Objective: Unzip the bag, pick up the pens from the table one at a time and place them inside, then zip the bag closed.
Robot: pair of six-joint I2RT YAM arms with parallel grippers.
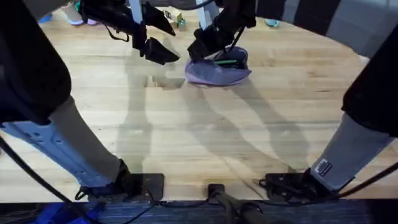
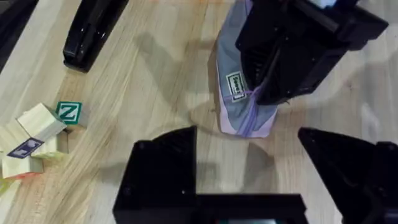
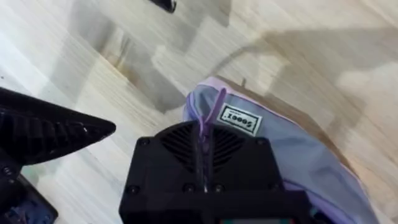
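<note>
Two black claws work near the wooden table's [image 1: 186, 137] far edge: left gripper [image 1: 163, 52] gapes empty; right gripper [image 1: 208, 51] pinches the lavender fabric pouch's [image 1: 217, 73] zipper. Unbraced, that pouch could drag along rather than zip.

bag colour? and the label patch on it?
The bag is lavender-purple; its label patch is white with dark lettering, clearest in the right wrist view.

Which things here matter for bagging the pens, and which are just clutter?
Job:
bag
green pen, poking from the bag
right pincer, on the bag
left pincer, open, beside it

Clutter:
black stapler
letter blocks
</note>
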